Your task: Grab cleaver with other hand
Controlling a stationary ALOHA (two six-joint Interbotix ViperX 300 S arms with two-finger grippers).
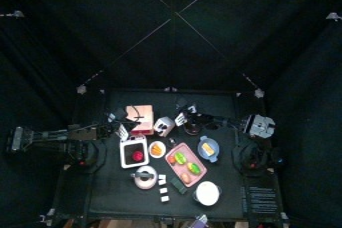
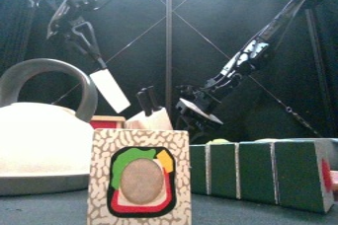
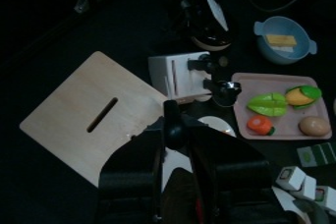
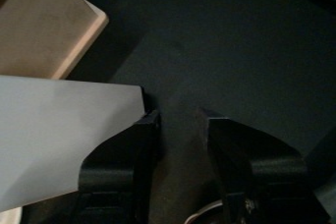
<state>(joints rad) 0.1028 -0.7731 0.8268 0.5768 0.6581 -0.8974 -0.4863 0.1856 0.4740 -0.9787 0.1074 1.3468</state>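
The left gripper (image 2: pixel 87 41) pinches the steel-bladed, dark-handled cleaver (image 2: pixel 110 88) aloft — the spread right gripper (image 4: pixel 178 135), at its four o'clock, is too far away to touch it by closing.

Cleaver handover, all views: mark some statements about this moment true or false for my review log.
1. The left pincer holds the cleaver up in the air, blade hanging down. True.
2. The right pincer is clamped on the cleaver's blade. False: its jaws stand apart with nothing between them.
3. The cutting board has nothing lying on it. True.
4. The blue bowl sits on the pink tray. False: the bowl stands off the tray, beside it.
5. A white kettle stands near the table's front edge. True.
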